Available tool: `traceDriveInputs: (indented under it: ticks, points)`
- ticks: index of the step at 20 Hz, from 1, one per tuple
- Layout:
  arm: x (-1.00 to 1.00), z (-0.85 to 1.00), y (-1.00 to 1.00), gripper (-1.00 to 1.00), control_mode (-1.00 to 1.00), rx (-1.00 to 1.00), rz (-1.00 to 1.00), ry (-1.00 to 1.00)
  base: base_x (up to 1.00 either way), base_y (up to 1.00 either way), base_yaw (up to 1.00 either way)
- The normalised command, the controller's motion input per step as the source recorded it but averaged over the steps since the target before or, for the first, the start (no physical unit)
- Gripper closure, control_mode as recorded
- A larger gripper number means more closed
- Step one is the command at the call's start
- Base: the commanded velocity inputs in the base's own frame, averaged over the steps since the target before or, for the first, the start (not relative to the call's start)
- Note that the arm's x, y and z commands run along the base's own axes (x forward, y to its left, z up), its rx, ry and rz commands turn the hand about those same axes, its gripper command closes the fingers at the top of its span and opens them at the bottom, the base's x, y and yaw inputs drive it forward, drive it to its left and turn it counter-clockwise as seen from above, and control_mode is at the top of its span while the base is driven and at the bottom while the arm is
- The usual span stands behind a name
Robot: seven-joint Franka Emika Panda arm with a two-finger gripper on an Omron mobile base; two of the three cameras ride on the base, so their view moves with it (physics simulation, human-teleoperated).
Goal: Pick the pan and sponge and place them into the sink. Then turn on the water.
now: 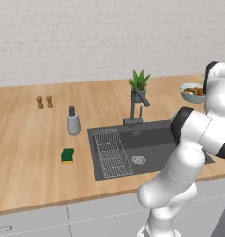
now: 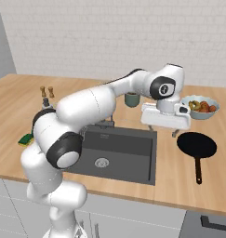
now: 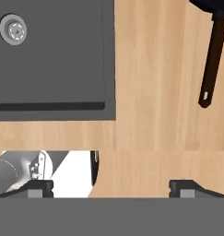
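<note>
A white, glossy robot arm reaches across a pale wood-grain surface (image 2: 170,181), its hand (image 3: 111,186) hanging above the bare strip of wood between the sink (image 2: 133,144) and the pan (image 2: 196,145), its two small dark fingertips (image 3: 183,185) spread wide with nothing between them. The pan, round, shallow and matte black, lies flat on the surface just to the right of the sink, its long, slim black handle, pierced by a small hanging hole at the tip, pointing toward the front edge. The sink is a dark grey rectangular basin sunk into the wood, with a round steel drain (image 1: 138,159) in its floor, a fine wire rack (image 1: 111,152) along its left side and an angular dark faucet (image 1: 137,109) at its back rim. The sponge (image 1: 67,155), a small block with a green top over a yellow layer, sits on the surface to the left of the sink, well apart from the pan. Behind the pan stands a pale bowl (image 2: 201,108) of orange and green food. A spiky green plant (image 1: 139,85) in a dark pot stands behind the faucet, a rounded grey soap dispenser (image 1: 73,121) near the basin's back left corner, and two small wooden shakers (image 1: 44,102) farther left, before a white brick wall (image 1: 86,37).
</note>
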Motion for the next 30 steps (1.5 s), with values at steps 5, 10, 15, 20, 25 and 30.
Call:
traceDriveInputs:
  ticks: [5, 10, 15, 20, 25, 30]
  points:
    - [0.0, -0.18, -0.32, -1.0, -1.0, 0.0, 0.0, 0.0, 0.0, 0.0, 0.0]
    - [0.0, -0.48, -0.23, -1.0, -1.0, 0.0, 0.0, -0.11, 0.0, 0.0, 0.0]
    - [0.0, -0.51, -0.37, -1.0, -1.0, 0.03, 0.02, -0.07, 0.0, 0.0, 0.0]
    - [0.02, -0.3, -0.29, -1.0, -1.0, 0.0, 0.01, -0.06, 0.0, 0.0, 0.0]
    - [0.11, -0.25, -0.4, -1.0, -1.0, 0.0, 0.0, -0.01, 0.0, 0.0, 0.0]
    - [0.12, -0.16, -0.44, -1.0, -1.0, 0.0, 0.0, 0.0, 0.0, 0.0, 0.0]
